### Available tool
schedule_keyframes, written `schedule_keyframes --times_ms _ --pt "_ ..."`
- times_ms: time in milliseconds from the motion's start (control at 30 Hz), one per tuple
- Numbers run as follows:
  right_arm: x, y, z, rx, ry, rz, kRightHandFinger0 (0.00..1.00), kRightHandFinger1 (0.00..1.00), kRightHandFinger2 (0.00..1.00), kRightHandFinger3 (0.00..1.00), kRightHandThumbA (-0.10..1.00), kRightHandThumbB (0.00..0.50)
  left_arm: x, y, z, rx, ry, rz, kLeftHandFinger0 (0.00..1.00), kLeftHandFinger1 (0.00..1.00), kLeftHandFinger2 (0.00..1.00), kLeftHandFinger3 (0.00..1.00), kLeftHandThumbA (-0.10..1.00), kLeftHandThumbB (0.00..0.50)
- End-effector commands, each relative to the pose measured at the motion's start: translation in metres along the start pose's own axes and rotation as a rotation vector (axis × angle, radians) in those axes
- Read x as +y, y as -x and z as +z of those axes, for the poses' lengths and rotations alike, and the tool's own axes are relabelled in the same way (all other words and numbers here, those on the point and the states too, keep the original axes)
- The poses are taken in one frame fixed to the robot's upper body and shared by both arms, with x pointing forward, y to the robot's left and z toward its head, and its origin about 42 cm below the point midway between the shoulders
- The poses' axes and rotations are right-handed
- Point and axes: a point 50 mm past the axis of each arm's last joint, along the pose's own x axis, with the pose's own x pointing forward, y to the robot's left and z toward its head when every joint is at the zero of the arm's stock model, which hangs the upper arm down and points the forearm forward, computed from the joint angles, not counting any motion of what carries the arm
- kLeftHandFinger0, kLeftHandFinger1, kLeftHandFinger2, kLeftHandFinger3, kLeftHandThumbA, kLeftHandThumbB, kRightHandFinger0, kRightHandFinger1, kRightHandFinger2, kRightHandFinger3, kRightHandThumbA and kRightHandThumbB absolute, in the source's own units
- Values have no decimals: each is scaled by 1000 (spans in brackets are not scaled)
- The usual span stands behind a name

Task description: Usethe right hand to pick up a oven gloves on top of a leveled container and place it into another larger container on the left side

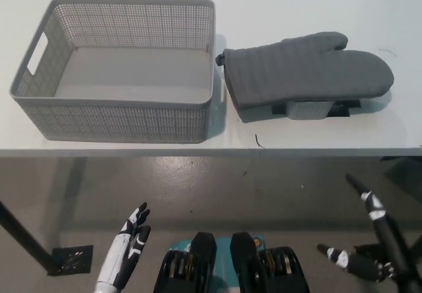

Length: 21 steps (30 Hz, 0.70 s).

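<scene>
At far left, toward ten o'clock of the scene, a large grey rectangular plastic basket (119, 68) with perforated walls and a slot handle in its left end stands on the white table (316, 2); its interior holds nothing. Below the table edge, at about seven o'clock, the robot's white left hand (126, 250) hangs over the grey floor (217, 187), fingers extended and close together, gripping nothing. Just beside the basket's right wall, at about two o'clock of the scene, a grey quilted fabric oven glove (303, 72) lies flat with its cuff and a small dark hanging loop toward the basket and its thumb pointing toward three o'clock. The glove rests on a low grey perforated container (306, 110), mostly hidden beneath it, with only its front edge showing. At about five o'clock, low and well apart from the glove, the black right hand (369, 240) hovers with fingers spread wide, empty.
</scene>
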Motion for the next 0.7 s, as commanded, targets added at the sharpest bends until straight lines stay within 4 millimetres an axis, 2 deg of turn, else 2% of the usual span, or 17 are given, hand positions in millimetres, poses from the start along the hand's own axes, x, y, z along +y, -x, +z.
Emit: schedule_keyframes --times_ms 0,100,133,200,400,667 --pt "-97 -69 84 -122 682 -223 1000 1000 1000 1000 1000 163 9 -10 14 -132 -31 28 1000 1000 1000 1000 1000 45" --pt "-105 -90 90 -97 726 -231 1000 1000 1000 1000 1000 169 11 -10 14 -136 -32 36 1000 1000 1000 1000 1000 44" --pt "-108 -101 90 -85 745 -235 1000 1000 1000 1000 1000 202 11 -10 14 -137 -32 37 1000 1000 1000 1000 1000 45" --pt "-111 -117 88 -72 770 -241 1000 1000 1000 1000 1000 214 11 -11 14 -136 -33 36 1000 1000 1000 1000 1000 47" --pt "-113 -158 85 -40 803 -252 1000 1000 1000 1000 1000 241 10 -11 14 -139 -35 27 1000 1000 1000 1000 1000 59" --pt "-105 -197 80 18 842 -252 1000 1000 1000 1000 1000 233 10 -10 14 -134 -33 23 1000 1000 1000 1000 1000 52"
